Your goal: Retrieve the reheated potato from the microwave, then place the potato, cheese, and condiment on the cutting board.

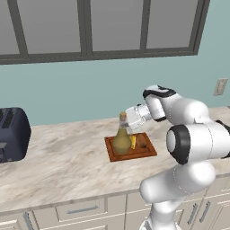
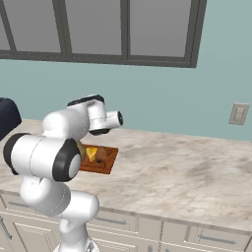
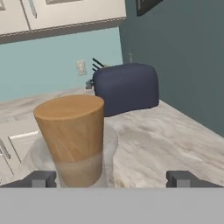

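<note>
The reddish-brown cutting board (image 1: 117, 155) (image 2: 109, 162) lies on the marble counter. On it stand the olive-tan condiment bottle (image 1: 121, 140), the yellow cheese wedge (image 1: 133, 142) (image 2: 91, 153) and the brown potato (image 1: 142, 143) (image 2: 101, 155). My gripper (image 1: 127, 119) (image 3: 111, 178) is level with the bottle's cork stopper (image 1: 122, 117) (image 3: 72, 131). It is open, its fingertips (image 3: 41, 178) wide apart on either side of the stopper, which sits nearer the left one. The microwave is out of view.
A dark blue toaster (image 1: 13, 134) (image 3: 126, 87) stands on the counter to the left of the board. A wall outlet (image 1: 220, 86) (image 2: 239, 113) is on the teal wall at the right. Drawers run below the counter's front edge.
</note>
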